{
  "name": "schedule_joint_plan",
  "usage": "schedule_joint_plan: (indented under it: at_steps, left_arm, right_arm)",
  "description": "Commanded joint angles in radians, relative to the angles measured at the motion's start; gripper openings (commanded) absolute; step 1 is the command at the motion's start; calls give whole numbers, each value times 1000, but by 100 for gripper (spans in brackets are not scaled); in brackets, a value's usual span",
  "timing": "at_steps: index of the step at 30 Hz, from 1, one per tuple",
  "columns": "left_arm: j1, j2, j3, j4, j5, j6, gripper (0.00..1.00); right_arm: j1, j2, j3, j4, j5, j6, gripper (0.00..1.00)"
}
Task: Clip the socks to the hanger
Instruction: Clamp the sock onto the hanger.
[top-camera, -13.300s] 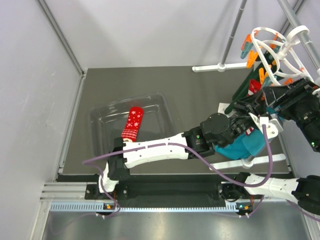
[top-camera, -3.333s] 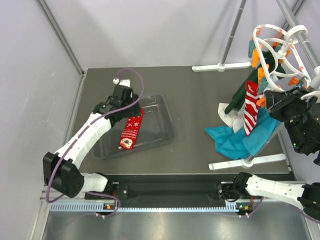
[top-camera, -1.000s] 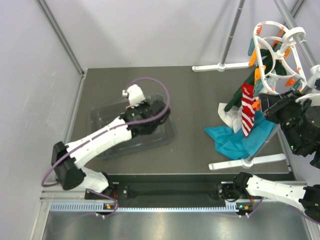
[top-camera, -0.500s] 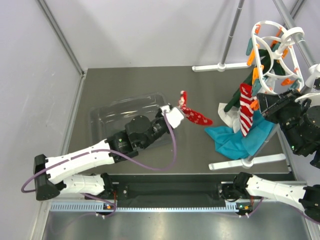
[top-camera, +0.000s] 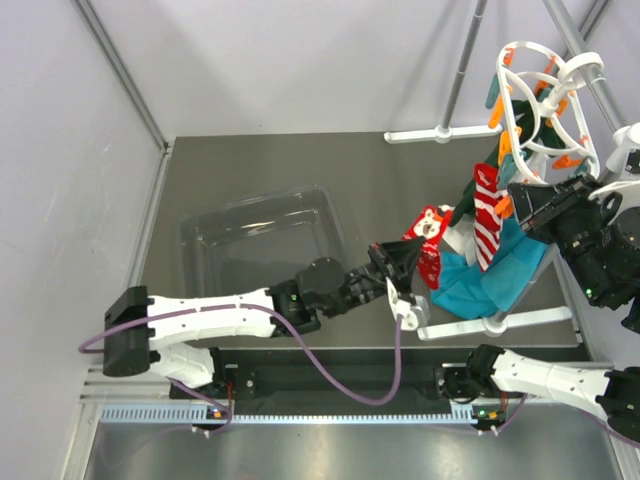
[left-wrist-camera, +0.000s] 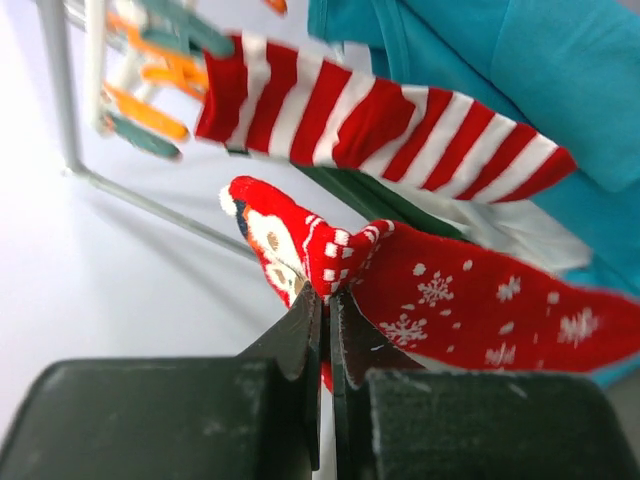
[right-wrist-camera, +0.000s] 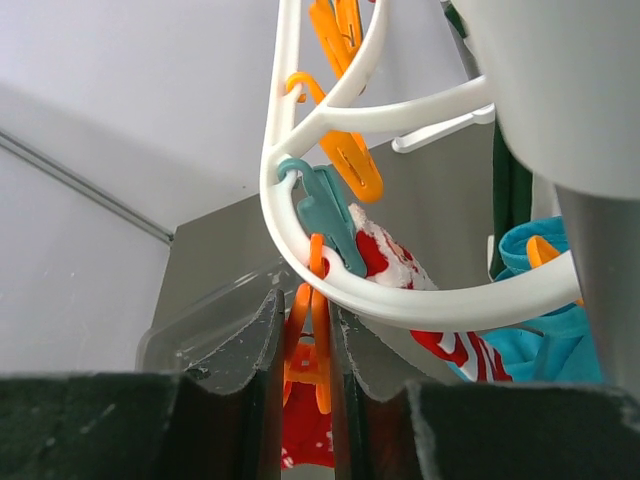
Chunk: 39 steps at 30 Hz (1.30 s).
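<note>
Dotted sock (top-camera: 430, 256) moved near hanger (right-wrist-camera: 430, 302), gripped by L claw (left-wrist-camera: 328, 292); R claw (right-wrist-camera: 305, 302) pinches peg (right-wrist-camera: 301, 368).

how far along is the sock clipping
Done: the striped sock hangs by one end from the hanger, apparently pegged. In hand: the left gripper is shut on the snowflake sock, held up beside the striped one, while the right gripper pinches an orange peg on the hanger. Left: get the snowflake sock into a peg.
</note>
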Motion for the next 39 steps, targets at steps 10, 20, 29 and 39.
schedule_joint_plan:
  at_steps: [10,20,29,39]
  left_arm:
    - [-111,215,9,565,-122,465,0]
    - [-133,291,83,599,-99,536,0]
    - [-159,291,102,519,-68,538,0]
    - [-173,289,125,469,-37,551,0]
  right_arm:
    - [-6,47,4,-32,-108,2,0]
    - [-6,42,-7,-29,-119,1,0]
    - [-6,47,-1,-23,-127,-7,0]
    - [-6,51,-10,-24,-142,-4,0]
